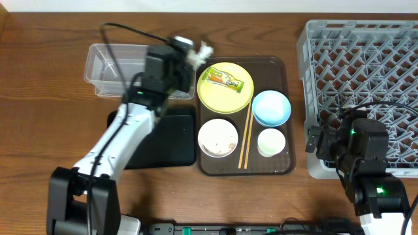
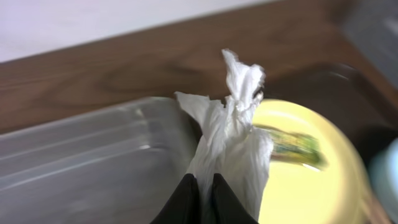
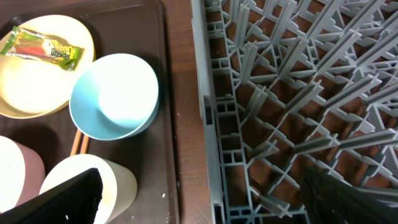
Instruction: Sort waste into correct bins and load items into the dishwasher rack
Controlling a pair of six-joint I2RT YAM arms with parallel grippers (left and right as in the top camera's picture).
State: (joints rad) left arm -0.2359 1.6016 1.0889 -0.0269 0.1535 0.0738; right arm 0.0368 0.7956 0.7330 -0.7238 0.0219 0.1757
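The dishwasher rack (image 1: 359, 59) at the right holds nothing that I can see, so loading is not begun. Left of it, the brown serving tray (image 1: 282, 65) carries every item: the yellow plate (image 1: 225, 98) far left, the light blue bowl (image 1: 271, 108), the white-pinkish bowl (image 1: 217, 138), the small cup (image 1: 272, 142), and the chopsticks (image 1: 246, 140), whose long axis runs near to far. The clear tub (image 1: 108, 65) and the black tray (image 1: 176, 140) look bare, so by my judgement sorting is at its first piece.

The left gripper (image 2: 201, 186) pinches the crumpled paper (image 2: 230, 137) with jaws narrow, in the air between the tub's right end and the plate. The paper's long axis runs out from the fingertips, its twisted tip pointing away from them. The wrapper (image 1: 226, 80) lies slantwise on the plate, far-left to near-right. The right gripper (image 3: 205, 205) hovers at the rack's near-left edge, jaws wide and holding nothing.
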